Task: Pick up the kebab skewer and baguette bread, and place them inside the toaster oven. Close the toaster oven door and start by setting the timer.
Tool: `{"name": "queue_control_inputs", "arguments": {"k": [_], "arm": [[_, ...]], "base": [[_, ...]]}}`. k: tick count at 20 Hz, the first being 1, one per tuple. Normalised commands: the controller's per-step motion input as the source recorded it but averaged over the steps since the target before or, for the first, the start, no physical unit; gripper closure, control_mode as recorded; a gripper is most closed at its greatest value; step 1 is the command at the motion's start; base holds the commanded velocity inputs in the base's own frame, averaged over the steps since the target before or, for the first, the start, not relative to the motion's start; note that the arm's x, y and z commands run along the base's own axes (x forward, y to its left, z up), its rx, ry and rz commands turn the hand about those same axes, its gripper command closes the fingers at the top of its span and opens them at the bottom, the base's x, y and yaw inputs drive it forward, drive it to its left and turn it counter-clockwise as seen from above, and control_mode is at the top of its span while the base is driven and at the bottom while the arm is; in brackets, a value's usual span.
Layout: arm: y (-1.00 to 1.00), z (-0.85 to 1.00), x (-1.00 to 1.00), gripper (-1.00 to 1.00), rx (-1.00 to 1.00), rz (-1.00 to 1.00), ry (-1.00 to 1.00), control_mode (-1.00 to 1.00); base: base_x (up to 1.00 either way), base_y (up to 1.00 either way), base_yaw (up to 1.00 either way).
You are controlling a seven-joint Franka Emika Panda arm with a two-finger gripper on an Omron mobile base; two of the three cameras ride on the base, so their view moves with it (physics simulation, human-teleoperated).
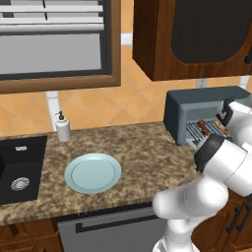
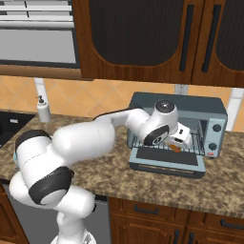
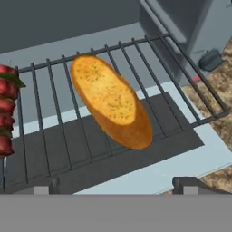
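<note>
We see the toaster oven on the counter, its door dropped open; our gripper hangs wide open, empty, over the baguette bread on the wire rack; the kebab skewer lies beside it.

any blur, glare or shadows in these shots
Hand view: sharp on the baguette bread, flat light, no glare, faint shading under the wire rack. Left base view: soft and pixelated; the kebab skewer is a blur. Right base view: even light on the toaster oven.
</note>
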Motion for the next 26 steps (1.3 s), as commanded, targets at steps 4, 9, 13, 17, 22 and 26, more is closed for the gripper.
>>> {"name": "queue_control_inputs", "arguments": {"k": [4,9,13,17,22,26], "arm": [[0.0,-0.19,-0.11,-1.0,-0.08,-0.04,0.03,-1.0],[-0.02,-0.23,-0.06,-1.0,-0.05,0.0,0.03,-1.0],[-0.06,-0.15,-0.21,-1.0,-0.01,0.02,0.06,-1.0],[-0.01,-0.1,-0.1,-1.0,0.0,0.0,0.03,-1.0],[-0.03,-0.1,0.0,-1.0,0.0,0.0,0.05,-1.0],[0.0,-0.15,0.06,-1.0,0.0,0.0,0.06,-1.0]], "base": [[0.0,0.0,0.0],[0.0,0.0,0.0],[0.0,0.0,0.0],[0.0,0.0,0.0],[0.0,0.0,0.0],[0.0,0.0,0.0]]}}
